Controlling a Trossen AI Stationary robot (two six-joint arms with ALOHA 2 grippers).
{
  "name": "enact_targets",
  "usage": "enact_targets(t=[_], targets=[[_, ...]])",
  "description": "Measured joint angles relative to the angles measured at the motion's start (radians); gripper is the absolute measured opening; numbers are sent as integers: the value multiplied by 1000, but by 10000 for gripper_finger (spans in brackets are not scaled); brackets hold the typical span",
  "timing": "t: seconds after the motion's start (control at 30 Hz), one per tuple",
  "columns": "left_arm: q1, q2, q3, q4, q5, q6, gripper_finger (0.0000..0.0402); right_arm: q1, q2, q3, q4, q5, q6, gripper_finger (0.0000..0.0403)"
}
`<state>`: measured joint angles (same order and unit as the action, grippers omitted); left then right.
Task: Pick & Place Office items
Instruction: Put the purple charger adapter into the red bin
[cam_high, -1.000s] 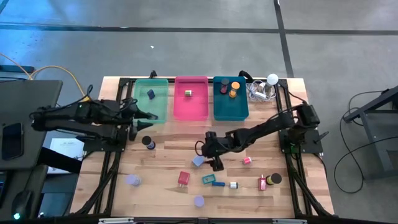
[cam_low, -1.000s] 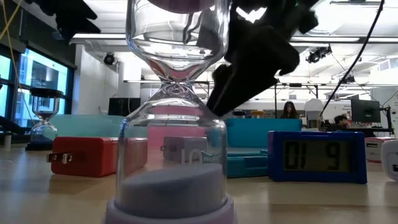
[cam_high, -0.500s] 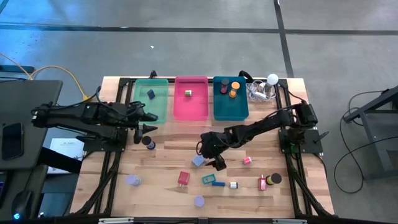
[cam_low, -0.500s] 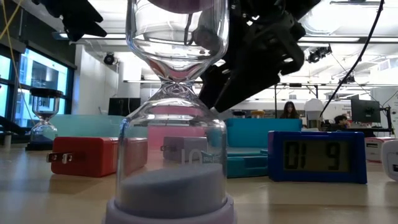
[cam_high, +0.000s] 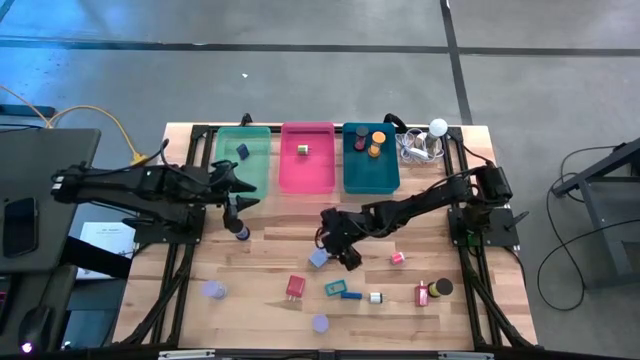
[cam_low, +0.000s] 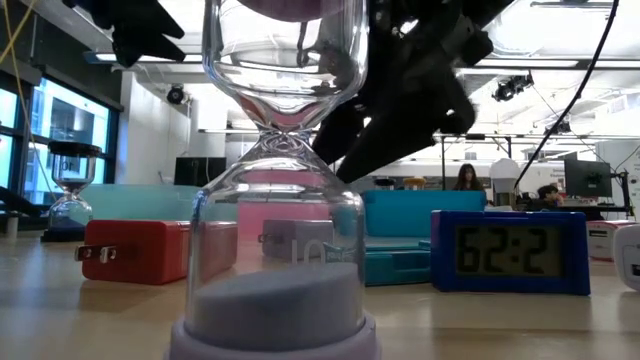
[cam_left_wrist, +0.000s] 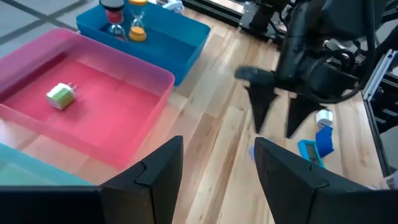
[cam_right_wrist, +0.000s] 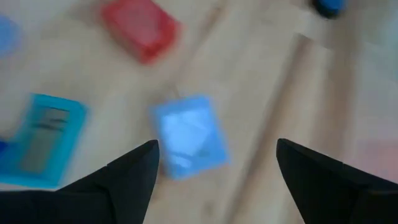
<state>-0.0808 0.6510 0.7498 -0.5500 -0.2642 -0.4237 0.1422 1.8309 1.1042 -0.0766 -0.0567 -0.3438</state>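
Note:
Small office items lie scattered on the near half of the wooden table: a light-blue block (cam_high: 319, 258), a red block (cam_high: 295, 287), a teal block (cam_high: 334, 288), lavender discs (cam_high: 212, 290) and a dark-capped piece (cam_high: 240, 230). My right gripper (cam_high: 340, 252) is open and hovers just right of the light-blue block, which shows between and beyond its fingers in the right wrist view (cam_right_wrist: 186, 144). My left gripper (cam_high: 246, 196) is open and empty in front of the green tray (cam_high: 225, 150), just beyond the dark-capped piece.
Green, pink (cam_high: 290, 175) and teal (cam_high: 352, 180) trays stand in a row at the far edge, each holding small pieces. A white ball with cables (cam_high: 428, 140) lies at the far right. More pieces lie at the near right (cam_high: 422, 294). A lavender hourglass (cam_low: 280, 200) stands close before the low camera.
My left gripper has moved a little toward the table's right edge, along the front of the green tray. My right gripper has shifted slightly toward the light-blue block and turned a little. No item has moved.

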Motion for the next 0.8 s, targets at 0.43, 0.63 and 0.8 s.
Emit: enact_targets(t=[0.43,0.63,0.8], targets=[[-22,68,0,106,1,58,193,33,9,0,-28,5,25,314],[-22,99,0,107,1,60,193,27,38,-2,-22,13,-21,314],[-22,122,0,122,2,58,193,24,94,0,26,7,-73,314]])
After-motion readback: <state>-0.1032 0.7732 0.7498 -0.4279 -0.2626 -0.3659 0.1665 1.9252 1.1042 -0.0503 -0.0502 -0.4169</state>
